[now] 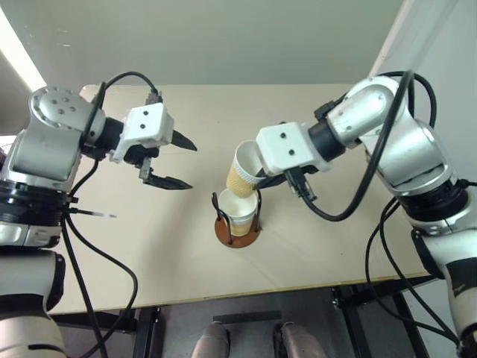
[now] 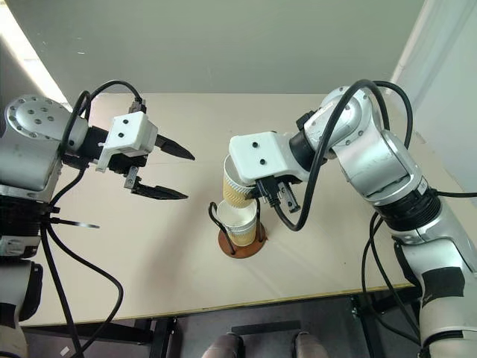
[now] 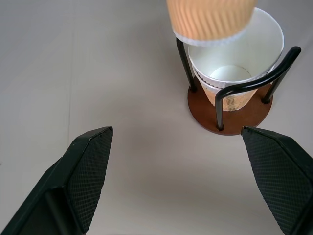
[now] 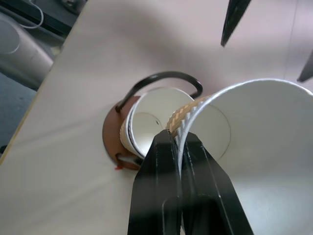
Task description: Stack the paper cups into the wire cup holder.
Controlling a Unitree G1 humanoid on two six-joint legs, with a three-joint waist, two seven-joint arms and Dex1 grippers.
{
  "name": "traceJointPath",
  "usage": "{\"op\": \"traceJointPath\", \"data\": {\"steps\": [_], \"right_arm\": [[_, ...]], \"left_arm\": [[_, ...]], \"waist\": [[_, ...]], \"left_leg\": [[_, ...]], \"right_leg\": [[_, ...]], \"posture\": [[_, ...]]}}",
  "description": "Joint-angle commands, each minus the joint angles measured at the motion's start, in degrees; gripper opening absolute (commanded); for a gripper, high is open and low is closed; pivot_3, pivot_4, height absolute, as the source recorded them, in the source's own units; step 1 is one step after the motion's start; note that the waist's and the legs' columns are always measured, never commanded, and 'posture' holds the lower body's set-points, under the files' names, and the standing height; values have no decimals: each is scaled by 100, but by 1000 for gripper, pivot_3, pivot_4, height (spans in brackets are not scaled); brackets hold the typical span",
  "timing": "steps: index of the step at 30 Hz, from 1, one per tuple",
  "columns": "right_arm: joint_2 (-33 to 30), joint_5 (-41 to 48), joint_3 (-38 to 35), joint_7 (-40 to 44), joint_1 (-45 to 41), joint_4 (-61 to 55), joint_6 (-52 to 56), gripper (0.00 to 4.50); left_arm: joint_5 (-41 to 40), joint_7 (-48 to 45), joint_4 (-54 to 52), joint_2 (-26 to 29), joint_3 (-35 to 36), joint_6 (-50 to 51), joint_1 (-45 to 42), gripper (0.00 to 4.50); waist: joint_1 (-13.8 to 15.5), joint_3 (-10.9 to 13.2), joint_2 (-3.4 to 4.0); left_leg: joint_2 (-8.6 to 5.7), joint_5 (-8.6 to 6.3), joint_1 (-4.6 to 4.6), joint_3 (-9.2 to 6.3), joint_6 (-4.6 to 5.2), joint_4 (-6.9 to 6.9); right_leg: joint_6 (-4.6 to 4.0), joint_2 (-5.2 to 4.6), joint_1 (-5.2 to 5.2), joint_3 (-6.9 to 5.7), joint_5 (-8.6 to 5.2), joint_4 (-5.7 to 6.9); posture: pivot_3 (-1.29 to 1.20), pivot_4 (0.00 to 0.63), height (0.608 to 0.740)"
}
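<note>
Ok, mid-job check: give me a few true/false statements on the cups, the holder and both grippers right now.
1. The right gripper pinches a paper cup by its rim. True.
2. The wire cup holder is empty. False: the nested cups already sit in it.
3. The left gripper is open and holds nothing. True.
4. The held cup is fully seated in the holder. False: it hangs tilted above it.
</note>
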Motion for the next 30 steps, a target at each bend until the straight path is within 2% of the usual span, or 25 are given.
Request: {"op": "traceJointPath", "data": {"steps": [1, 17, 20, 30], "right_arm": [[21, -10, 11, -69, 20, -138, 8, 53], [68, -151, 225, -102, 327, -123, -104, 53], [209, 52, 105, -94, 263, -165, 117, 618], [710, 497, -546, -698, -84, 318, 756, 4074]], "left_arm": [[46, -209, 24, -8, 47, -135, -233, 4500], [-16, -209, -92, 48, 57, -61, -195, 4500], [-6, -203, -125, 40, 85, -42, -166, 4500], [-23, -132, -250, 65, 136, 48, -49, 4500]], "waist": [[1, 0, 0], [-1, 0, 0], [-5, 0, 0], [-3, 0, 0]], "left_leg": [[0, 0, 0, 0, 0, 0], [0, 0, 0, 0, -1, 1], [0, 1, 1, 0, -1, 0], [0, 1, 0, 0, -2, -1]], "right_leg": [[0, 0, 0, 0, 0, 0], [0, 0, 0, 0, 1, 1], [0, 1, -1, 0, 1, 2], [-7, 1, -6, 0, -3, 4]], "posture": [[0, 150, 740], [0, 150, 740], [0, 150, 740], [0, 150, 740]]}}
